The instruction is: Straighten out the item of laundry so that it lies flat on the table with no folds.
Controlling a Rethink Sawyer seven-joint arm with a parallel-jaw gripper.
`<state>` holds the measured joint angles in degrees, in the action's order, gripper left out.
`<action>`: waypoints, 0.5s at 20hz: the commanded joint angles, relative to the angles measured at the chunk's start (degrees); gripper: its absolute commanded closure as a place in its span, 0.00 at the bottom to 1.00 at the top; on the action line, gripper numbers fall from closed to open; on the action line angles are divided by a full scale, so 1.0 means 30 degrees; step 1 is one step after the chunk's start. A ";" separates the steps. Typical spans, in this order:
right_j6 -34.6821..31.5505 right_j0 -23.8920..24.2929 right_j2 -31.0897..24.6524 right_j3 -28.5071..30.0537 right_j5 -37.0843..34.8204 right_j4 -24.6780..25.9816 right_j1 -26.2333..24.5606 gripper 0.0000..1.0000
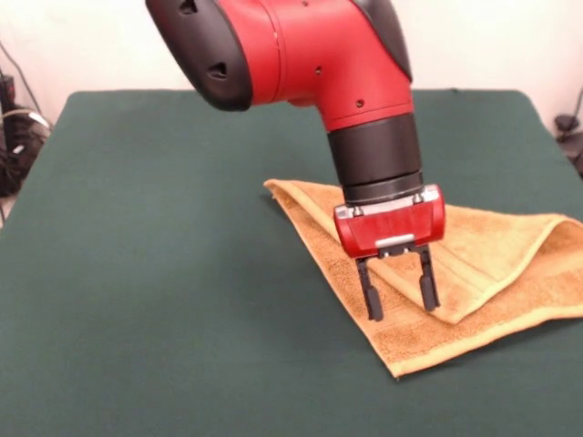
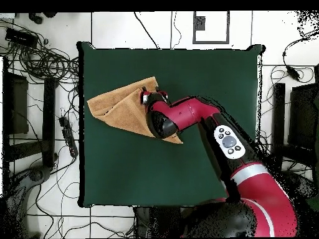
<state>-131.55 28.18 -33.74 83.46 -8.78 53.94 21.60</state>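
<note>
The item of laundry (image 1: 492,273) is an orange-tan towel lying on the table (image 1: 164,273), folded over on itself into a rough triangle, with one flap doubled across the top. In the overhead view the towel (image 2: 118,109) sits toward the left side of the table (image 2: 205,81). My gripper (image 1: 399,293) hangs over the towel's near folded part, open, its two black fingers (image 1: 372,298) pointing down with nothing between them. Whether the tips touch the cloth is unclear. From above, my gripper (image 2: 148,95) is mostly hidden under the arm.
The red and black arm (image 2: 205,121) reaches across the table from the lower right in the overhead view. Cables and dark stands (image 2: 37,93) crowd the floor left of the table. The towel's right corner (image 1: 569,228) lies close to the table's edge.
</note>
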 commanded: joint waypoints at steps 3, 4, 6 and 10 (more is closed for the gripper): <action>0.1094 -0.0504 -0.1020 0.0883 -0.0096 -0.0009 0.0264 0.00; 0.0801 -0.0635 -0.0879 0.0963 0.0348 0.0109 0.0468 0.00; 0.0251 -0.1038 -0.0516 0.1240 0.0885 0.0155 0.0887 0.00; 0.0262 -0.1173 -0.0761 0.1875 0.0413 -0.0241 0.1227 0.00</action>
<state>-131.55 27.31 -33.74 84.09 -8.28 53.92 23.40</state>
